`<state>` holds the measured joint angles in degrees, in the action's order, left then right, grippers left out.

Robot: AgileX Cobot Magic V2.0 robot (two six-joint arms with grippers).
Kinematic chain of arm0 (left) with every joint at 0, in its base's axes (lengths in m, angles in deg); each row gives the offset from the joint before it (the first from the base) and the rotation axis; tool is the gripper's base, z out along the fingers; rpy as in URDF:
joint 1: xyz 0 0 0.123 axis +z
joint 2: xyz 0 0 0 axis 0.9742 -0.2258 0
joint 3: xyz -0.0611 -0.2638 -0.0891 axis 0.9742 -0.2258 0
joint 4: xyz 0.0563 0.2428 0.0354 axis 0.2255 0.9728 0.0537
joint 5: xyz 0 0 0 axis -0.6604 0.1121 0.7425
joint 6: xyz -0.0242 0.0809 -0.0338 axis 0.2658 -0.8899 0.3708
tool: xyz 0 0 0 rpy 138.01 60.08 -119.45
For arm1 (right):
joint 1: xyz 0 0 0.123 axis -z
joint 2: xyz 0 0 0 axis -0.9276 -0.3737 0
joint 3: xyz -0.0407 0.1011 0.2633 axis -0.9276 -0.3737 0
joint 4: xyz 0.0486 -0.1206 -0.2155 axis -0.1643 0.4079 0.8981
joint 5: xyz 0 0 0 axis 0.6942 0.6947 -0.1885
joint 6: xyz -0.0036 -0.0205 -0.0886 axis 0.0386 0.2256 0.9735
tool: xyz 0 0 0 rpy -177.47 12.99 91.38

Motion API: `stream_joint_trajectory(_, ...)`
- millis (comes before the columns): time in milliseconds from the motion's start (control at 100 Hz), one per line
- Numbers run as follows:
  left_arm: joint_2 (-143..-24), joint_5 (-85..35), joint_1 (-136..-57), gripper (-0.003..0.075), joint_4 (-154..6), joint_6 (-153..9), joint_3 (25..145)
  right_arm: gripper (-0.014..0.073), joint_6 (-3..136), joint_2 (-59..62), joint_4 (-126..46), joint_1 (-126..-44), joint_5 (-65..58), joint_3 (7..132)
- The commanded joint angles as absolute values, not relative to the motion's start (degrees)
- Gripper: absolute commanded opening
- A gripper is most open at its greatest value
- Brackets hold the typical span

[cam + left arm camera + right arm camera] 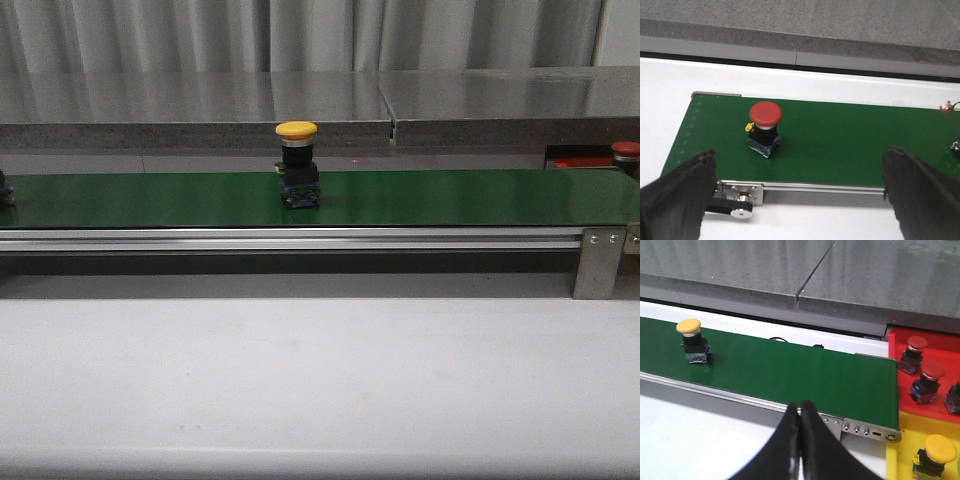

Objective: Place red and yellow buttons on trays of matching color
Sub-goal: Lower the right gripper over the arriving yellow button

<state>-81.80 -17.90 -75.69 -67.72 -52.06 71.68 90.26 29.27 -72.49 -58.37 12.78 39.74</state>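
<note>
Red button [764,126] upright on belt [840,145], beyond wide-open empty left gripper [800,192]; right gripper [801,440] closed, empty.

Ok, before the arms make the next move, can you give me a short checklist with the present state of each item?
1. Yellow button upright on the green belt, free to grasp: ok.
2. Red button upright on the belt near its end: ok.
3. Left pincer open, ready to grasp: ok.
4. Right pincer open: not ok, its fingers are together.
5. Red tray has room: cannot tell, three buttons already sit there and part of it is out of view.
6. Yellow tray has room: cannot tell, one yellow button sits there and the tray is cut off.
</note>
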Motion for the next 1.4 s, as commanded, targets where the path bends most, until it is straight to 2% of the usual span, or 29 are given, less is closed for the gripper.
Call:
stream_joint_trajectory(0,-75.8,-21.7,-76.0,0.0617,-69.5,-52.1,69.6,-0.0118,90.8,29.3,-73.7,-58.4,9.6,41.2)
stream_joint_trajectory(70,-72.2,-20.8,-76.0,0.0596,-69.5,-52.1,67.2,-0.0118,90.8,29.3,-73.7,-58.4,9.8,41.2)
stream_joint_trajectory(160,-67.8,-20.1,-76.0,0.0509,-69.5,-52.1,65.0,-0.0118,90.8,29.3,-74.0,-58.4,10.3,41.2)
stream_joint_trajectory(280,-63.8,-20.2,-76.0,0.0309,-69.5,-52.1,63.1,-0.0118,90.8,29.3,-74.2,-58.4,10.4,41.2)
stream_joint_trajectory(400,-62.5,-20.3,-76.0,0.0054,-69.5,-52.1,62.3,-0.0118,90.8,29.3,-74.1,-58.4,10.6,41.2)
stream_joint_trajectory(450,-62.5,-20.6,-76.0,-0.0018,-69.5,-52.1,62.1,-0.0118,90.8,29.3,-74.1,-58.4,10.9,41.2)
stream_joint_trajectory(580,-62.5,-20.6,-76.0,-0.0019,-69.5,-52.1,62.1,-0.0102,90.8,29.3,-74.1,-58.4,12.3,41.2)
stream_joint_trajectory(650,-62.5,-20.6,-76.0,-0.0019,-69.5,-52.1,62.1,-0.0029,90.8,29.3,-74.1,-58.4,14.7,41.2)
stream_joint_trajectory(680,-62.5,-20.6,-76.0,-0.0019,-69.5,-52.1,62.1,0.002,90.8,29.3,-74.1,-58.4,15.7,41.2)
stream_joint_trajectory(750,-62.5,-20.6,-76.0,-0.0019,-69.5,-52.1,62.1,0.0197,90.8,29.3,-74.1,-58.4,17.6,41.2)
stream_joint_trajectory(870,-62.5,-20.6,-76.0,-0.0019,-69.5,-52.1,62.1,0.0579,90.8,29.3,-75.1,-58.4,18.2,41.2)
stream_joint_trajectory(900,-62.5,-20.6,-76.0,-0.0019,-69.5,-52.1,62.1,0.0621,90.8,29.3,-75.7,-58.4,17.9,41.2)
stream_joint_trajectory(970,-62.5,-20.6,-76.0,-0.0019,-69.5,-52.1,62.1,0.059,90.8,29.3,-77.4,-58.4,17.1,41.2)
stream_joint_trajectory(1140,-62.5,-20.6,-76.0,-0.0019,-69.5,-52.1,62.1,0.0587,90.9,25.5,-78.1,-58.4,18.0,43.9)
stream_joint_trajectory(1390,-62.5,-20.6,-76.0,-0.0019,-69.5,-52.1,62.1,0.0587,92.6,9.5,-78.1,-59.9,20.9,52.3)
